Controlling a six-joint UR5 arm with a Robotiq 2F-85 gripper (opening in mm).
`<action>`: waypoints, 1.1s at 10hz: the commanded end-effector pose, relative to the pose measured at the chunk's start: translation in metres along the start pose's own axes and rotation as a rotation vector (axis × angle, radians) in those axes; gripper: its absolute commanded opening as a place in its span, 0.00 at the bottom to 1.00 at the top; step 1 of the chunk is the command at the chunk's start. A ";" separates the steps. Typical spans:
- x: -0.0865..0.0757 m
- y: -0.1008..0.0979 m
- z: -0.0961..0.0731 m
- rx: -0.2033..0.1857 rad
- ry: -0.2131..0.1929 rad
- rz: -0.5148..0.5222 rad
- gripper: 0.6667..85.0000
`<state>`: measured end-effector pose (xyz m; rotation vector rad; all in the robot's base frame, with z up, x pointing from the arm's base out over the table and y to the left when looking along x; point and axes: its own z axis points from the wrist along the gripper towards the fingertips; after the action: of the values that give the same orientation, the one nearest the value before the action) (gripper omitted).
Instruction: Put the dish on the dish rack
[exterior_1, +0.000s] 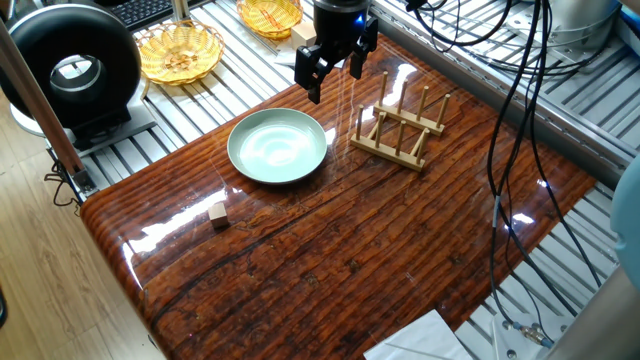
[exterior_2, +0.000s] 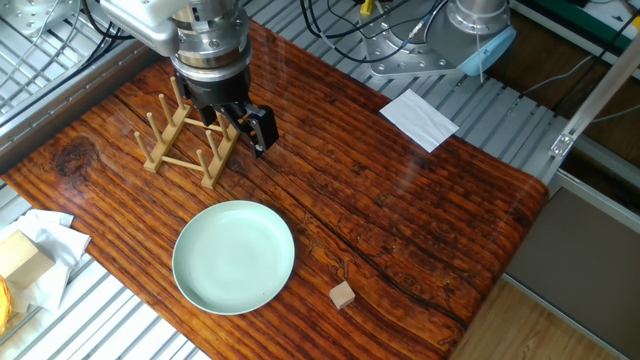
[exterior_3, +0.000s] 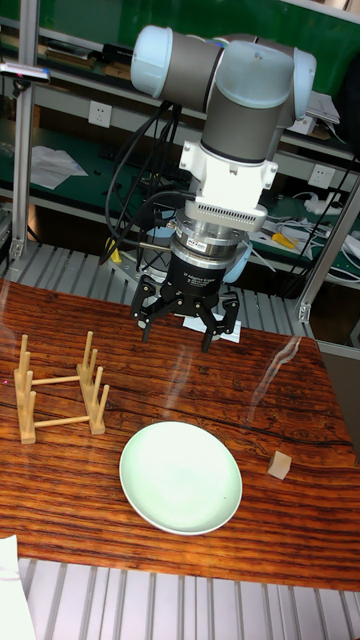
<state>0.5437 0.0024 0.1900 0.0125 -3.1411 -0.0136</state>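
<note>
Tall fixed view: pincer (exterior_3: 178, 330) spread, empty; glossy round mint dish (exterior_3: 181, 477) flat on table (exterior_3: 295, 405), pegged light-wood dish rack (exterior_3: 60, 392) apart.

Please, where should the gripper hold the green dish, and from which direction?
Probably the rim, from above: the dish lies flat on the table and looks too wide for the open gripper, so one finger goes inside the raised edge, one outside.

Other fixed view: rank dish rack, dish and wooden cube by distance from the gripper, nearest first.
1. dish rack: right beside the open gripper, toward the picture's left.
2. dish: flat on the table, lower in the picture.
3. wooden cube: near the table's edge, past the dish toward the picture's right.
</note>
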 end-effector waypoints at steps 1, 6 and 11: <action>0.000 0.002 0.000 0.000 0.000 0.000 0.00; -0.026 0.018 0.021 -0.078 -0.224 -0.139 0.00; 0.008 0.014 0.021 -0.036 0.002 -0.261 0.00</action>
<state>0.5515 0.0099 0.1679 0.3466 -3.2258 -0.0518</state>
